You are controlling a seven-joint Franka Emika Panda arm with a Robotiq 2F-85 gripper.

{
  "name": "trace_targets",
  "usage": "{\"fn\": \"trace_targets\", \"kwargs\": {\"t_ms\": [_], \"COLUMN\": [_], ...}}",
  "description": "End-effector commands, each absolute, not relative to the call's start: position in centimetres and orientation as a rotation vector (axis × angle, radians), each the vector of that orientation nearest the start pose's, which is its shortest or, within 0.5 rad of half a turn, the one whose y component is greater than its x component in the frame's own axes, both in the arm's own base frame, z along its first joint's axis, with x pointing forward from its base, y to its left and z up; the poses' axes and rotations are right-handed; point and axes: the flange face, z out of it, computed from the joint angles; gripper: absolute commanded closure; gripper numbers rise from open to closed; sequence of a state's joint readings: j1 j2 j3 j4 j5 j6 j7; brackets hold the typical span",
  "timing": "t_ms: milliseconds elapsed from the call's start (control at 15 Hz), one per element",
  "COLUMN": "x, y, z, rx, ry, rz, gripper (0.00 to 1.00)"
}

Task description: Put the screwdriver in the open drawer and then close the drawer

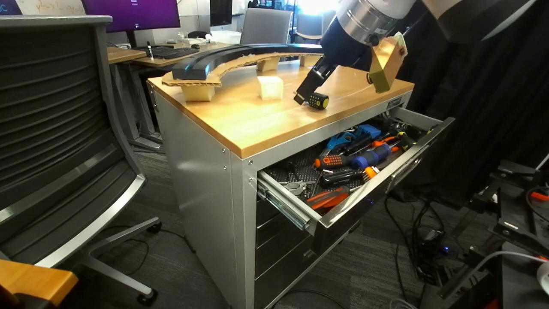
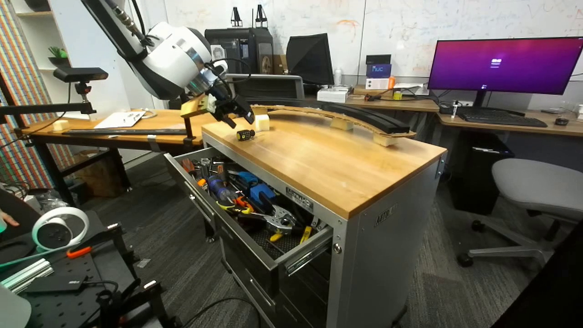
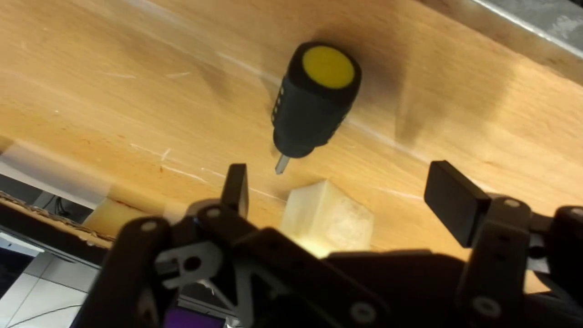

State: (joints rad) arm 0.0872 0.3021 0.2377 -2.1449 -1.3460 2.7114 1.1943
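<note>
The screwdriver [image 1: 319, 101] lies on the wooden cabinet top in both exterior views [image 2: 246, 135]. It is short and black, with a yellow end cap. In the wrist view the screwdriver [image 3: 314, 100] lies beyond the fingertips, its short metal tip pointing back toward the gripper. My gripper [image 3: 346, 196] is open and empty, its fingers wide apart. In an exterior view the gripper [image 2: 241, 120] is just above and beside the screwdriver; I cannot tell whether it touches. The drawer [image 1: 386, 174] is pulled open below the top and holds many tools; it also shows in an exterior view [image 2: 246, 250].
A pale block [image 1: 270, 88] stands near the screwdriver and shows below it in the wrist view [image 3: 332, 214]. A long curved black piece [image 2: 364, 120] on cardboard and blocks runs along the back of the cabinet top. A chair [image 1: 64, 128] stands beside the cabinet.
</note>
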Motion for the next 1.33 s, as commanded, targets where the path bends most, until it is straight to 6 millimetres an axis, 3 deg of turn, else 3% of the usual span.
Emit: {"fn": "trace_targets", "kwargs": {"t_ms": [0,467,667,933,1267], "x": [54.21,54.77,54.88,54.67,54.60], "y": [22.31,22.30,22.37,22.56,22.71], "z": [27.16,27.04,27.12,26.97,27.18], "rx": [-3.244,-3.286,-3.304,-3.331,-3.346], "ry": [-0.409,-0.312,-0.275,-0.250,-0.314], "rz": [-1.055,-1.064,-1.071,-1.027,-0.866], "gripper": [0.34,0.84,0.90,0.84,0.86]}}
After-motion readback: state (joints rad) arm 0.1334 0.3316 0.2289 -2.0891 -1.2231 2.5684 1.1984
